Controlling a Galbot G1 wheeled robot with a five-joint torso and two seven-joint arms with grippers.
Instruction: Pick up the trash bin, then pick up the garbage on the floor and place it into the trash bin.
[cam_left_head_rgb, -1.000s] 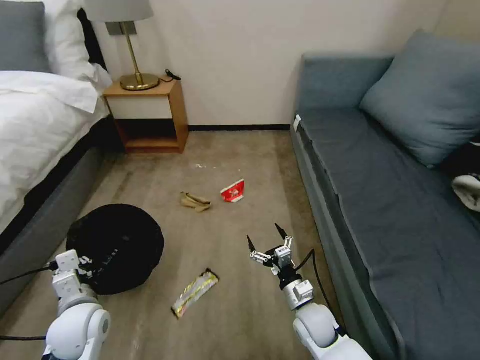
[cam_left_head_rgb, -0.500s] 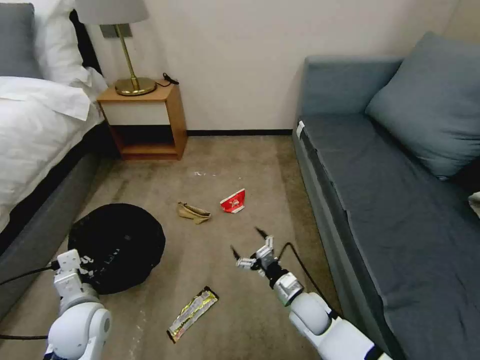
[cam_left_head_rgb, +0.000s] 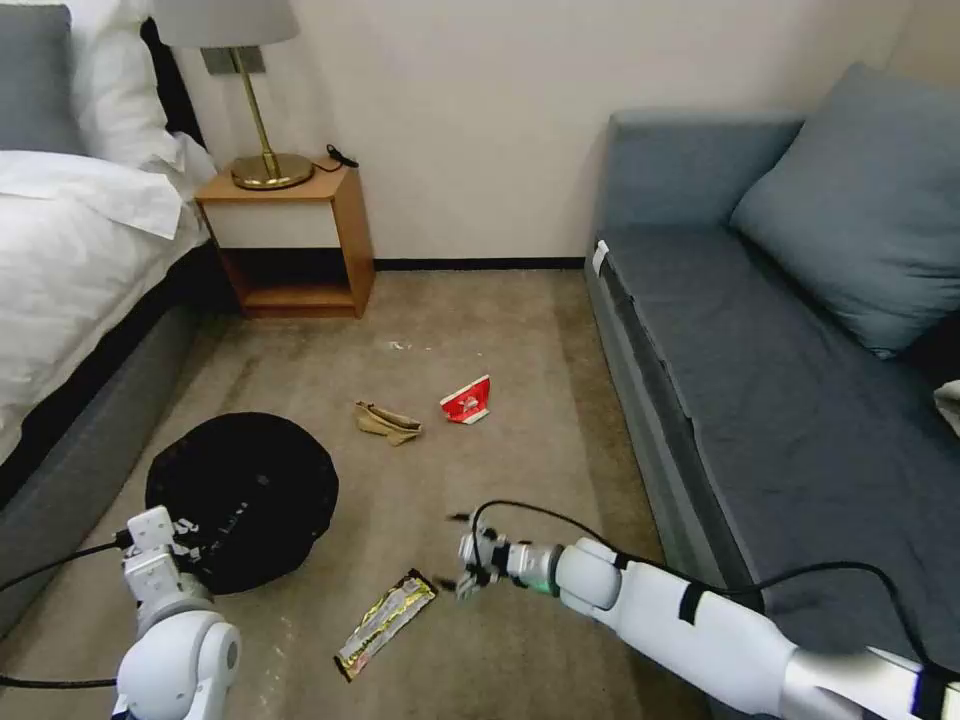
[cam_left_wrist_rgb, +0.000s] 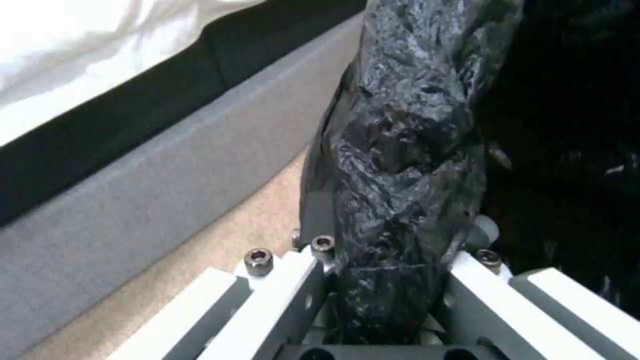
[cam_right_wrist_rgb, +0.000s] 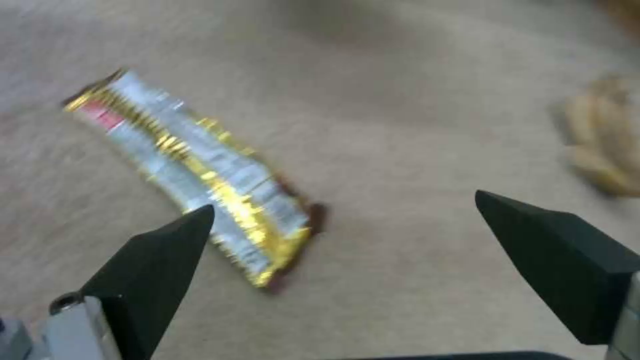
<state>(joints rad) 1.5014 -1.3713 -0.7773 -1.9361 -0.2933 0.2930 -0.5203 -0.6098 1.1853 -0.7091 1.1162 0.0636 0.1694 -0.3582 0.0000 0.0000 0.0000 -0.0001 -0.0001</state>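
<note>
We face a bedroom floor, with a white-sheeted bed (cam_left_head_rgb: 70, 260) on our left, a grey-blue sofa (cam_left_head_rgb: 790, 380) on our right, and a wooden nightstand (cam_left_head_rgb: 290, 240) with a brass lamp (cam_left_head_rgb: 255, 100) against the far wall.

The trash bin (cam_left_head_rgb: 245, 495), round and wrapped in its black bag liner, sits low at our left beside the bed frame. Our left gripper (cam_left_wrist_rgb: 373, 300) has its fingers clamped on the bin's rim, the crinkled black plastic pinched between them.

Our right arm stretches across the floor, low and nearly level. Our right gripper (cam_left_head_rgb: 462, 553) hovers just beside the near end of the long gold-and-silver snack wrapper (cam_left_head_rgb: 387, 622), which lies flat on the floor between the bin and the arm. Its two black fingertips (cam_right_wrist_rgb: 167, 250) stand wide apart, holding nothing.

Farther off, near the middle of the floor, lie the tan paper wad (cam_left_head_rgb: 386, 422) and the red-and-white packet (cam_left_head_rgb: 467, 401), close together.

We judge the bin is already in hand and the wrapper is the first litter being approached. The next move calls for lowering the fingers to straddle the thin wrapper's end, then closing on it.
</note>
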